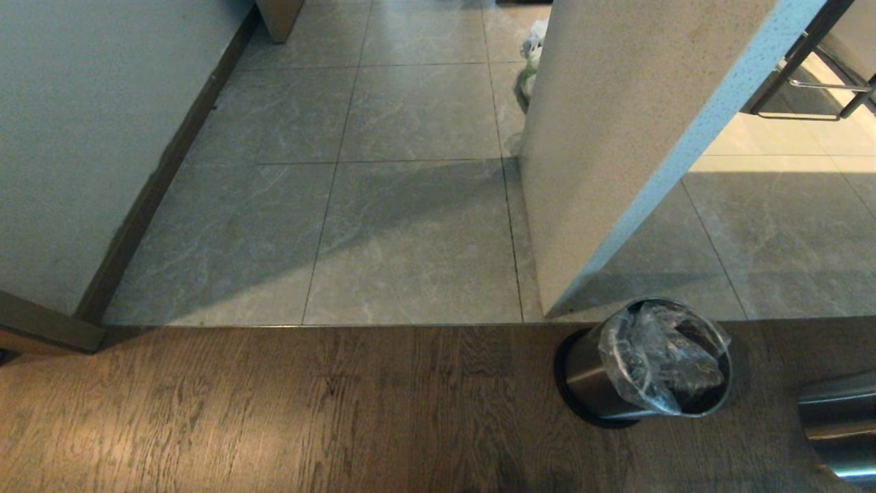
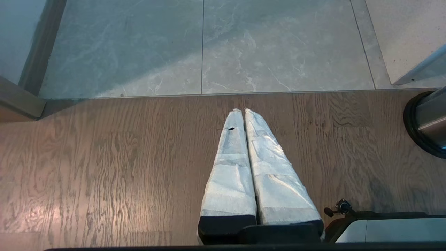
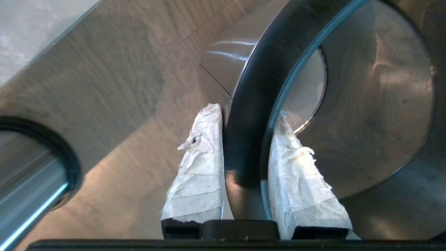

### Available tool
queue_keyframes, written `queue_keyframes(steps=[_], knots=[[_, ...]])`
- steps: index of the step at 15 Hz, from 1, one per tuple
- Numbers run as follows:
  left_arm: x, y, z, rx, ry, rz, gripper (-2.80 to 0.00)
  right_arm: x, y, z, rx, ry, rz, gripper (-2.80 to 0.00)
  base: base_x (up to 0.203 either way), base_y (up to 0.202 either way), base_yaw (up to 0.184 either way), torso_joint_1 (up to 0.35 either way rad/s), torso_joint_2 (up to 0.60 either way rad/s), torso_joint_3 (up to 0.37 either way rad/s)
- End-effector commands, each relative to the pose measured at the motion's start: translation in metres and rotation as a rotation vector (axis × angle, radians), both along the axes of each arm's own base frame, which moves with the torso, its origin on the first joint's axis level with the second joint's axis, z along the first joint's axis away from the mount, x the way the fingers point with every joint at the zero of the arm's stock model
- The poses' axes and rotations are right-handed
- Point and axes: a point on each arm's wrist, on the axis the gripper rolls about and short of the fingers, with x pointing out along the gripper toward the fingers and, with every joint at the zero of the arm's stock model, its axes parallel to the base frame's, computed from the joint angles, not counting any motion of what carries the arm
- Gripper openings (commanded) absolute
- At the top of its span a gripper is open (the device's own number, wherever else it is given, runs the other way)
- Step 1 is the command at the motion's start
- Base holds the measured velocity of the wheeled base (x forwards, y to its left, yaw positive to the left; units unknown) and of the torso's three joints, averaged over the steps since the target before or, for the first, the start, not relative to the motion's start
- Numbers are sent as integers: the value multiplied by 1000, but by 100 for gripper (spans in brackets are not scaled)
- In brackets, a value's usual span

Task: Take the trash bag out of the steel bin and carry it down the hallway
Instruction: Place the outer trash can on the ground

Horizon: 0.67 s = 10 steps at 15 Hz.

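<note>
The small steel bin (image 1: 595, 373) stands on the wooden floor beside a white wall corner. The clear crinkled trash bag (image 1: 650, 356) sits in its mouth and drapes over the rim. The grey tiles of the hallway (image 1: 410, 205) begin just beyond. My right gripper (image 3: 247, 111) is shut on the black rim (image 3: 244, 139) of a second, hollow steel cylinder (image 1: 838, 424) with no bag inside; one finger is outside, one inside. My left gripper (image 2: 243, 111) hangs shut and empty over the wood. The bin's black base (image 2: 418, 132) shows at that view's edge.
A white pillar corner (image 1: 616, 150) rises right behind the bin. A white wall with dark skirting (image 1: 157, 178) runs along the left. A white-green bag (image 1: 532, 55) lies on the tiles beside the pillar, far back. Metal chair legs (image 1: 814, 89) stand at the far right.
</note>
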Motion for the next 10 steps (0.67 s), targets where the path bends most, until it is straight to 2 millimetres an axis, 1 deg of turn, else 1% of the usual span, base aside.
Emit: queue_keyframes(steps=[1,7,10], knots=[[0,0,0,0,0,1,-280,1,-3,-12,-7,4,10,-280,0,0,0,0,0,0],[0,0,0,0,0,1,-280,2,-4,-26,16,14,11,-280,0,0,0,0,0,0],[0,0,0,0,0,0,-280,3,-4,-29,18,14,14,-280,0,0,0,0,0,0]])
